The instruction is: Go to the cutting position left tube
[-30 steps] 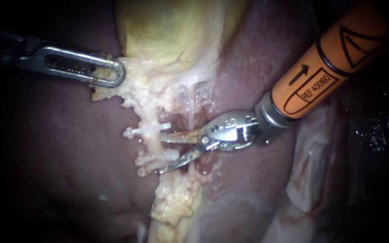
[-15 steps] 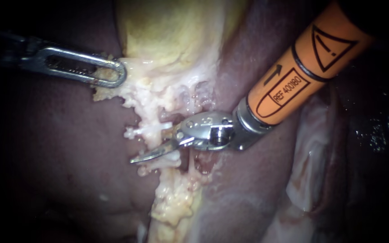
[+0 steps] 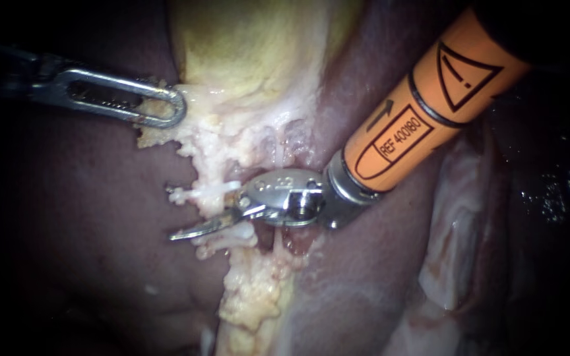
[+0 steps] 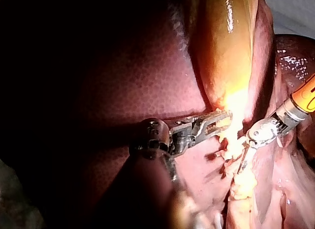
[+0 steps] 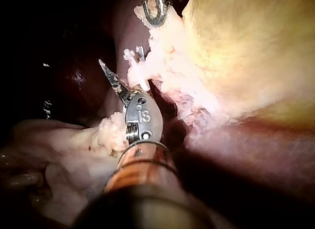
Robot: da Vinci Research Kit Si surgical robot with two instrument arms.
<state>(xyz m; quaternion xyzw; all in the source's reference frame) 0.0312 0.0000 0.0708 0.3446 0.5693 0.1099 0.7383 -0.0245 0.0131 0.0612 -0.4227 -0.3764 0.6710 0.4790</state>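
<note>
Liver (image 3: pixel 100 264) backdrop — right instrument (image 3: pixel 196 221) has advanced, blades parted astride left tube (image 3: pixel 211 206); cutting position looks reached. Left instrument (image 3: pixel 169 109) clamps gallbladder (image 3: pixel 252 46).

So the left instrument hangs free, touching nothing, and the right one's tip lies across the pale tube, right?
No. The left instrument is not free: the endoscope view shows its jaws shut on pale tissue at the gallbladder's edge. The right instrument's tip does lie across the pale tube.

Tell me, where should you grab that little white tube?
Probably the tube, on the bare stretch between the upper clip and lower clip, coming sideways from the endoscope view's right: the tube runs upright, so a grip would cross it squarely.
</note>
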